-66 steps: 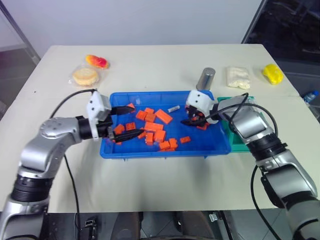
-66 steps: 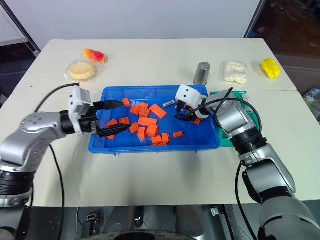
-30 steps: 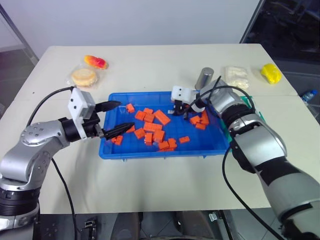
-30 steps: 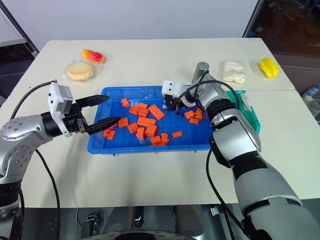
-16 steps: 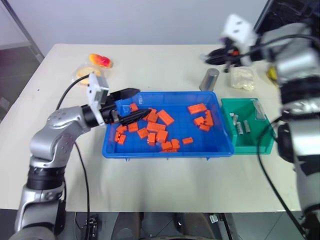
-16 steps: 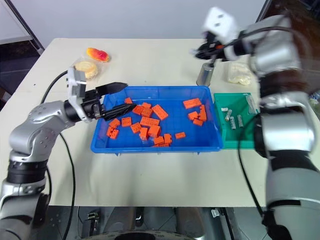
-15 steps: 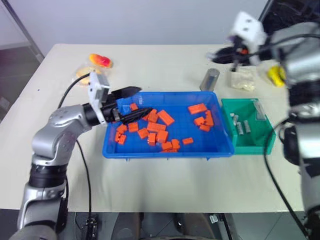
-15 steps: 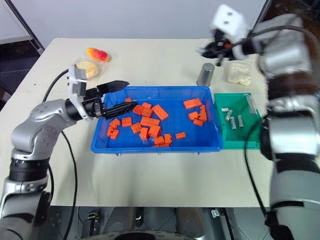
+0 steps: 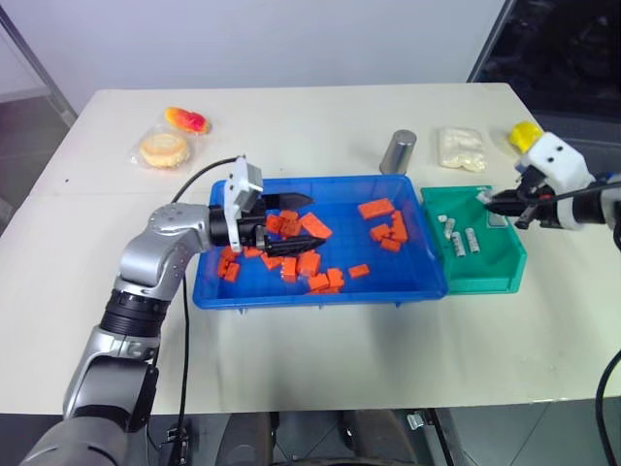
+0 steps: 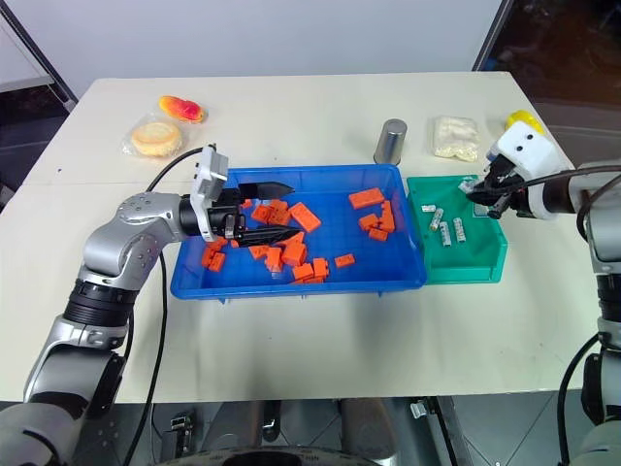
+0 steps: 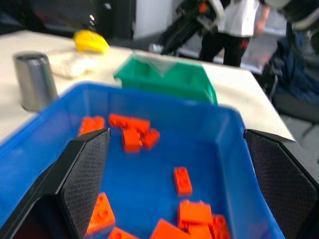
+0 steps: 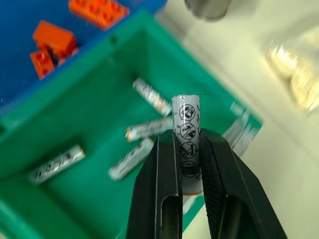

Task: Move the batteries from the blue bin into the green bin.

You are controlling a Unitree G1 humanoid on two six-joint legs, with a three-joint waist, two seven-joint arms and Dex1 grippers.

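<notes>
Right now the R gripper is clamped on one battery, which stands up betw. its two black fingers w/ its printed label facing the wrist cam; it hangs over the green bin, above the bin's far right corner in the head views. Four more batteries lie loose on the green bin's floor, scattered at diff. angles, none touching the gripper. The green bin sits just beside the right end of the blue bin, the two rims about touching. No batteries can be made out in the blue bin; what lies in it is orange blocks, one bunch near the middle-left and a smaller bunch toward the far right corner, plus a couple of singles near the front wall. The L gripper reaches over the blue bin from its left end, pointing roughly level toward the right, fingers spread wide apart w/ nothing betw. them; the lower finger hangs above the middle-left blocks, not touching them. In the L wrist view both textured pads frame the blue floor and blocks, w/ the green bin beyond. Behind the bins on the table: a grey metal can upright near the blue bin's far right corner, a pale bagged item and a yellow object further right, and at far left a wrapped round pastry w/ a red-yellow item just behind it.
</notes>
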